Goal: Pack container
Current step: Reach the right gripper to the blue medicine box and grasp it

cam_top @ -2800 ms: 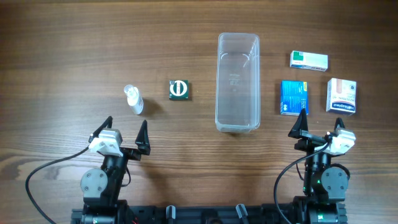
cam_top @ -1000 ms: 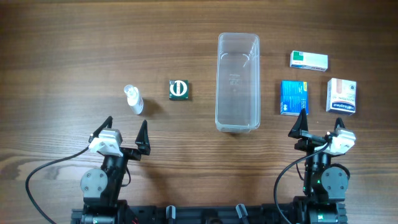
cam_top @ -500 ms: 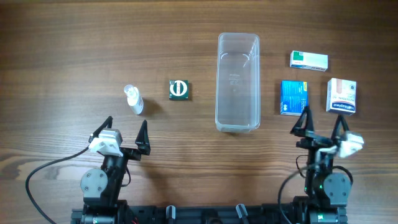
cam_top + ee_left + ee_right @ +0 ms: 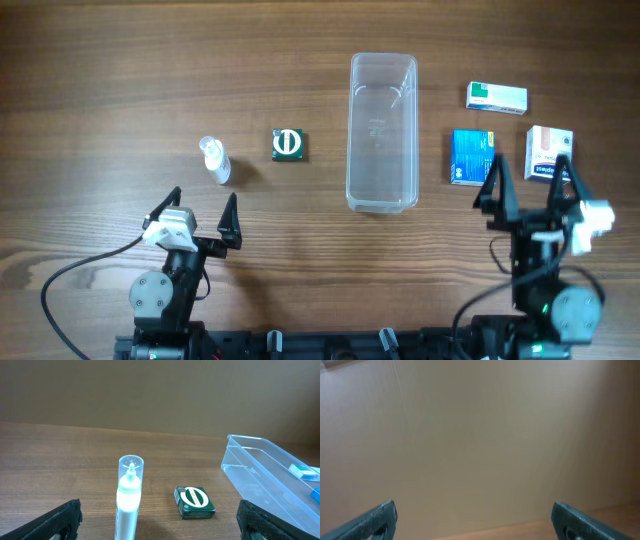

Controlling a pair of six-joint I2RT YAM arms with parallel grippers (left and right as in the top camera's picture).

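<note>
The clear plastic container (image 4: 381,132) stands empty at the table's middle; it also shows at the right of the left wrist view (image 4: 270,472). A small white bottle (image 4: 214,160) and a green box (image 4: 289,144) lie to its left, both in the left wrist view, the bottle (image 4: 129,497) and the green box (image 4: 194,502). A blue box (image 4: 471,156), a white-green box (image 4: 496,97) and a white-orange box (image 4: 549,153) lie to its right. My left gripper (image 4: 200,212) is open and empty near the front edge. My right gripper (image 4: 527,175) is open, empty, raised over the blue and white-orange boxes.
The right wrist view shows only a beige wall and a thin strip of table (image 4: 520,532). Cables run from both arm bases at the front edge.
My right gripper has lifted and moved forward toward the boxes on the right, tilting its camera up. The left arm and all objects have not moved.
</note>
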